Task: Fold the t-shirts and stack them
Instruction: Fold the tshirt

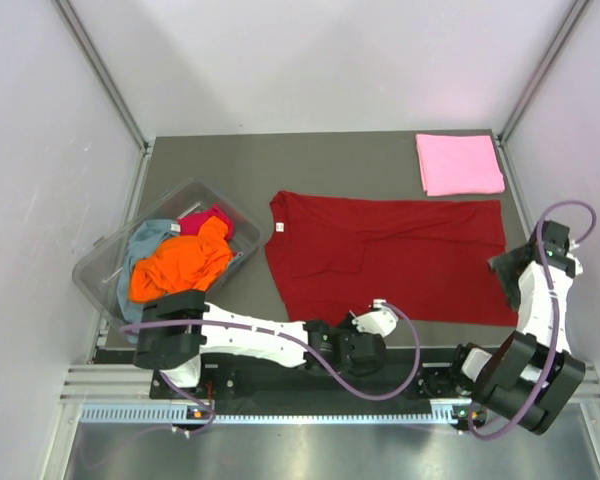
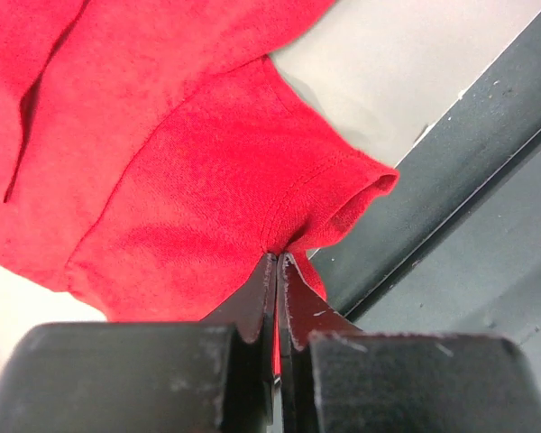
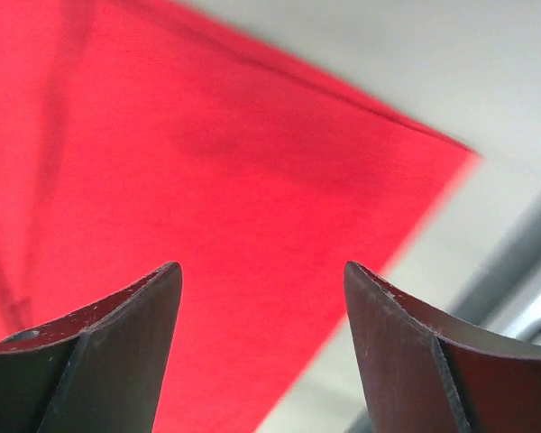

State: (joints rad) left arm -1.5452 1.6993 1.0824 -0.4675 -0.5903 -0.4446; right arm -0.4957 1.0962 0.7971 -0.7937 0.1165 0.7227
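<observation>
Top view: the dark red t-shirt [image 1: 380, 255] lies spread mid-frame on the surface [image 1: 330, 165], its white neck label [image 1: 279, 229] too small to read. A folded pink t-shirt [image 1: 459, 164] sits upper right. The left hand [image 1: 373, 322] meets the red shirt's lower edge, the right hand [image 1: 508, 265] its right edge.

Left wrist view: the left hand is clenched on a hemmed fold of the red cloth.

Right wrist view: the right hand's fingers [image 3: 117, 343] stand apart, released, over the shirt's corner.

Red shirt [image 1: 380, 255] dark, plain, w/ white label [image 1: 278, 229]. Pink shirt [image 1: 459, 163] pale, plain. Tub [image 1: 105, 248] clear; in it orange shirt [image 1: 180, 265], grey-blue shirt [image 1: 148, 238], magenta shirt [image 1: 208, 218]; table [image 1: 330, 165] dk grey.
</observation>
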